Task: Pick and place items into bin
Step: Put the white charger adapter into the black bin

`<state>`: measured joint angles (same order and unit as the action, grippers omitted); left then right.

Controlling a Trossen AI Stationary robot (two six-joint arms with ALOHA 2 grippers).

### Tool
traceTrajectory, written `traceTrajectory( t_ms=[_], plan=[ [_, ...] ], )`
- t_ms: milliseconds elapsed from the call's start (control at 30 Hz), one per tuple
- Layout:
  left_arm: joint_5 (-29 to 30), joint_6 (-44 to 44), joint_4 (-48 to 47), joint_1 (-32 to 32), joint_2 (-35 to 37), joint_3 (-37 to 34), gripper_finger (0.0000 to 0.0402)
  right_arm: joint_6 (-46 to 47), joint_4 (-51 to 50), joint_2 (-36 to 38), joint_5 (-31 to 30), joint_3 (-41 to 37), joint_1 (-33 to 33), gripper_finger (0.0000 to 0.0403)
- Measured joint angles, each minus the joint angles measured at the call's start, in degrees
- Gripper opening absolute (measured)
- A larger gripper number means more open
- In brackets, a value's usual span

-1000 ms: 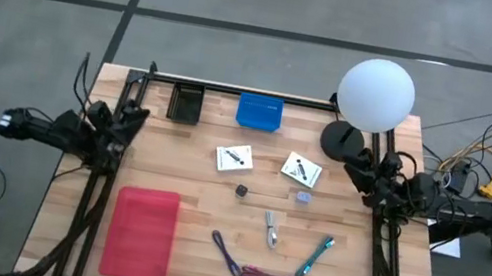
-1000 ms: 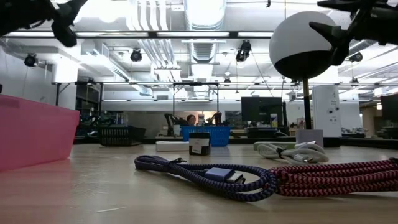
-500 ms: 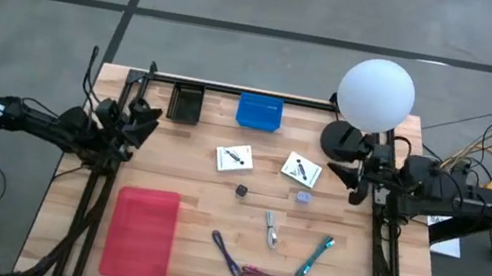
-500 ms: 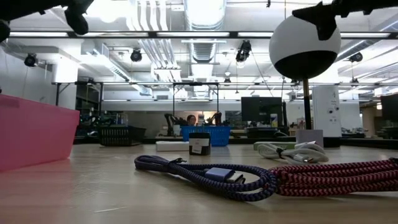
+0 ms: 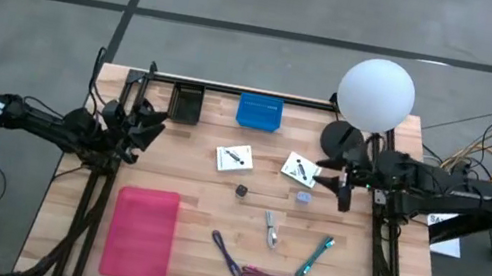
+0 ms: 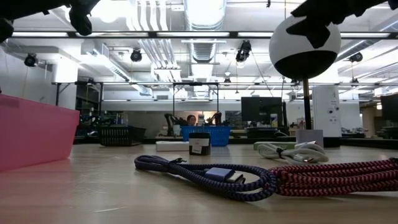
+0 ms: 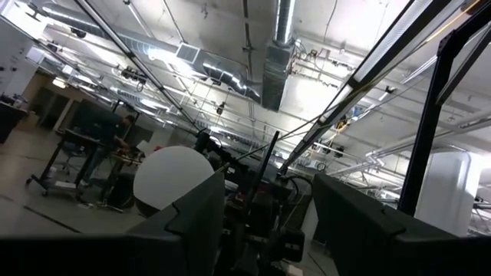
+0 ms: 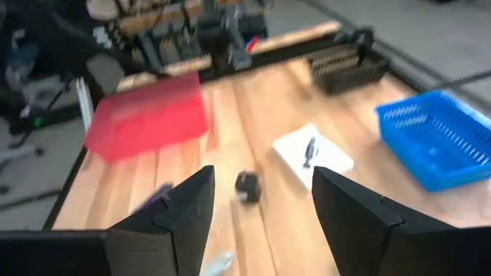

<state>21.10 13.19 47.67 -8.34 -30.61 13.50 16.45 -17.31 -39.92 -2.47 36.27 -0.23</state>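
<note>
Items untouched on table. Right gripper (image 5: 343, 188) hovers with fingers spread, empty; nearest white box (image 5: 300, 170) lies just beside it, lavender-grey piece (image 5: 303, 198) near, tiny dark cube (image 5: 241, 191) and red bin (image 5: 142, 231) well beyond. Left gripper (image 5: 147, 124) parted, empty, waiting at far edge.

Box likely light, thick enough to pinch; take it by the sides. No legible writing.

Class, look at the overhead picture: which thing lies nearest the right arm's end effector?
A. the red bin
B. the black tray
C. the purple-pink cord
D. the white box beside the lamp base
D: the right end effector hovers just beside the white box, far from the other three.
</note>
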Motion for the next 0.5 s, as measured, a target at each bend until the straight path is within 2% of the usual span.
traceTrajectory(
  t_ms=[500],
  plan=[
    [0.2, 0.0, -0.1, 0.0, 0.0, 0.0, 0.0184, -2.8, -8.7, -12.3, 1.1, 0.0, 0.1, 0.0206]
  ],
)
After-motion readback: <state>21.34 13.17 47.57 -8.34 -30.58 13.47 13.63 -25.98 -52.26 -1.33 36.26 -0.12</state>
